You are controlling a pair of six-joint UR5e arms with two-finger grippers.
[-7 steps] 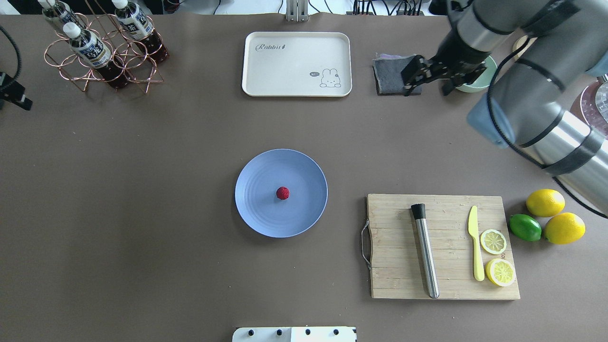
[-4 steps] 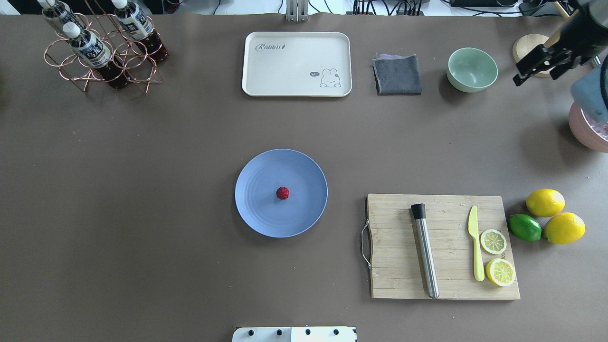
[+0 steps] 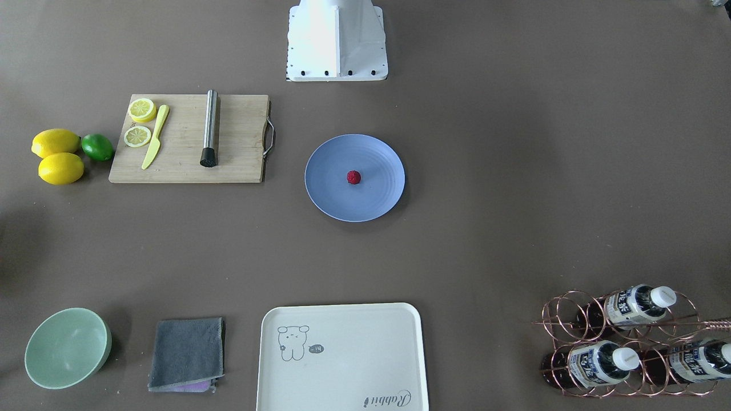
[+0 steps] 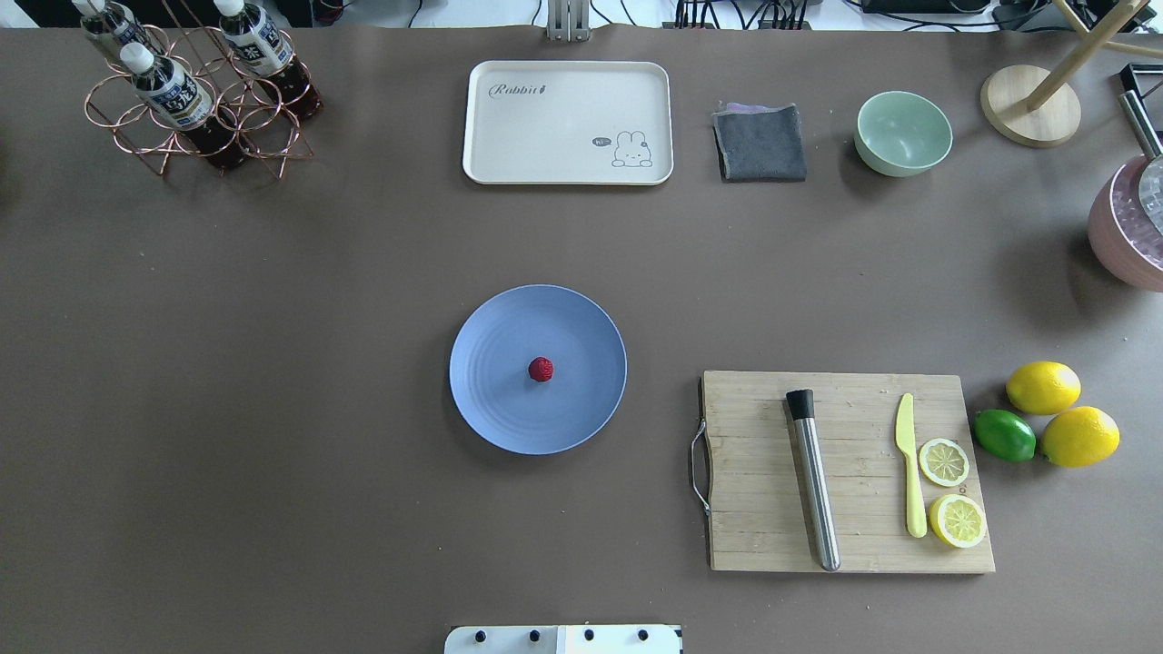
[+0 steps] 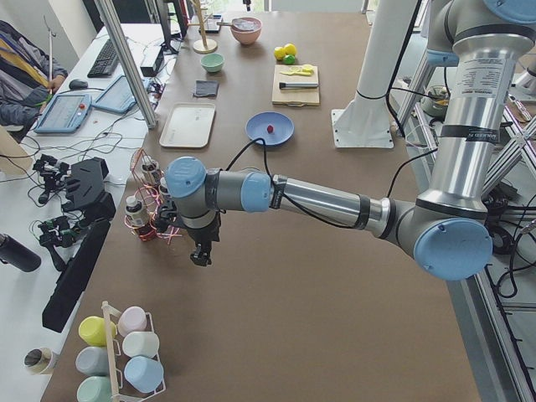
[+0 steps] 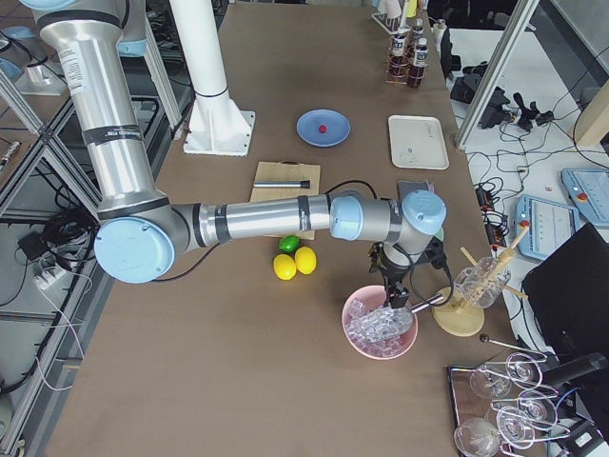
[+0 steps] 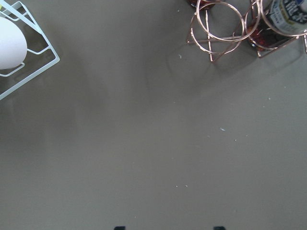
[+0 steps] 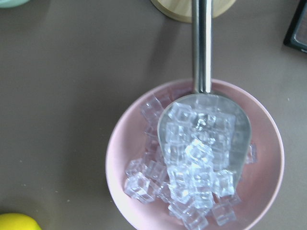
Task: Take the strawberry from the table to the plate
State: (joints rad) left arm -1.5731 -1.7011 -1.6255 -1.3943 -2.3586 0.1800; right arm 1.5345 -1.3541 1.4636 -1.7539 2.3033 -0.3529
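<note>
The strawberry (image 4: 541, 369) (image 3: 354, 177), small and deep red, lies in the middle of the light blue plate (image 4: 495, 400) (image 3: 331, 194) on the grey-brown table (image 4: 273, 318). Neither arm appears in the overhead or front views. In the exterior left view my left gripper (image 5: 199, 258) hangs over bare table beside the bottle rack, far from the plate. Its wrist view shows two fingertips (image 7: 120, 228) wide apart with nothing between them. In the exterior right view my right gripper (image 6: 397, 300) hovers over a pink bowl of ice (image 8: 122, 158); it is open.
A cutting board (image 4: 754, 472) with a muddler, knife and lemon slices lies right of the plate, with lemons (image 4: 1043, 387) and a lime beyond. A cream tray (image 4: 568, 123), grey cloth, green bowl (image 4: 903, 133) and copper bottle rack (image 4: 195, 100) line the far edge.
My right arm swung away to the right and left the overhead view. The left gripper's tip also left that view's left edge. The strawberry stayed on the plate.
</note>
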